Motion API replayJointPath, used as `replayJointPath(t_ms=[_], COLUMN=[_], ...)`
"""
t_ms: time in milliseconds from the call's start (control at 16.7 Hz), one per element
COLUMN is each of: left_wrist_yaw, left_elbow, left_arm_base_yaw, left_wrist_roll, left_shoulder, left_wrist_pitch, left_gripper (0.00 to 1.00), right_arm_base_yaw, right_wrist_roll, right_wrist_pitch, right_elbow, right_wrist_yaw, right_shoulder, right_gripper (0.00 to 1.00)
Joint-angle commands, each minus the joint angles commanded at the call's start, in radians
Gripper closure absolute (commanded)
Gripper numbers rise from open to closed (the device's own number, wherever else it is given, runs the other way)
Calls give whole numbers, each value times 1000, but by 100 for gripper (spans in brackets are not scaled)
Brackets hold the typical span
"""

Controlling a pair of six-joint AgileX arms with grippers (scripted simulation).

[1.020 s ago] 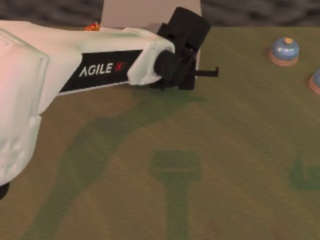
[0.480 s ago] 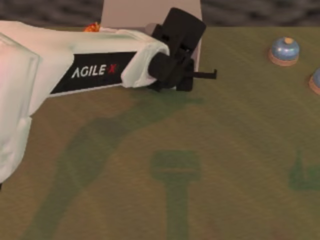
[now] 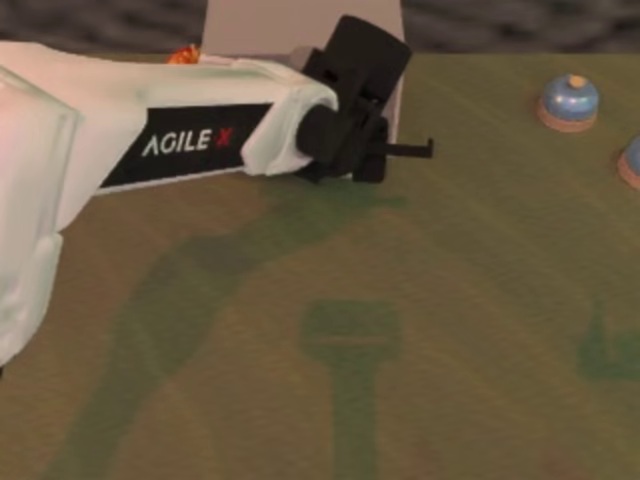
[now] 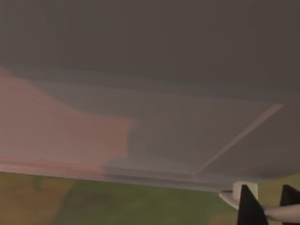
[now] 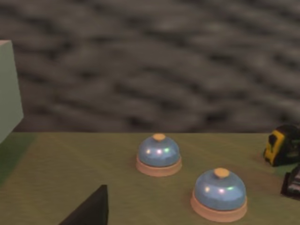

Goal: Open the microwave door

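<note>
The microwave (image 3: 270, 25) stands at the table's far edge, left of centre, with its front partly hidden by my left arm. Its door (image 4: 154, 70) fills the left wrist view, and a pinkish cavity shows through the grey window. A pale handle (image 4: 234, 198) sticks out of the door's corner. My left gripper (image 4: 269, 211) is shut on that handle, with the dark fingertips (image 4: 248, 208) on either side of it. In the top view the left gripper (image 3: 405, 150) sits at the microwave's right front corner. My right gripper (image 5: 93, 208) is parked and shows only as a dark wedge.
Two blue bells on tan bases (image 3: 570, 100) (image 3: 632, 160) sit at the table's right; the right wrist view shows them (image 5: 158, 154) (image 5: 219, 192) with a yellow tape measure (image 5: 281, 145) beyond. A small orange thing (image 3: 183, 53) lies behind my left arm.
My left arm and its gripper shifted slightly left and away from the camera a second ago, then held still for the last half second. The bells have not moved.
</note>
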State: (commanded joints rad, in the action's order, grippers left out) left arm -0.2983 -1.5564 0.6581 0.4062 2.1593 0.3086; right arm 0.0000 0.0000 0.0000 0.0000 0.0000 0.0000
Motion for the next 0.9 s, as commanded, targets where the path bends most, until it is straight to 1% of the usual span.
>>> replayJointPath(t_ms=[720, 900], left_wrist_yaw=[0, 11], left_elbow=[0, 9], left_arm_base_yaw=[0, 5], left_wrist_roll=[0, -5], left_shoulder=[0, -4], left_wrist_pitch=[0, -6], left_gripper=[100, 100], right_arm_base_yaw=[0, 0], right_wrist_roll=[0, 0], right_wrist_pitch=[0, 0], right_elbow=[0, 0], right_wrist_yaw=[0, 0], right_shoulder=[0, 0], right_gripper=[0, 0])
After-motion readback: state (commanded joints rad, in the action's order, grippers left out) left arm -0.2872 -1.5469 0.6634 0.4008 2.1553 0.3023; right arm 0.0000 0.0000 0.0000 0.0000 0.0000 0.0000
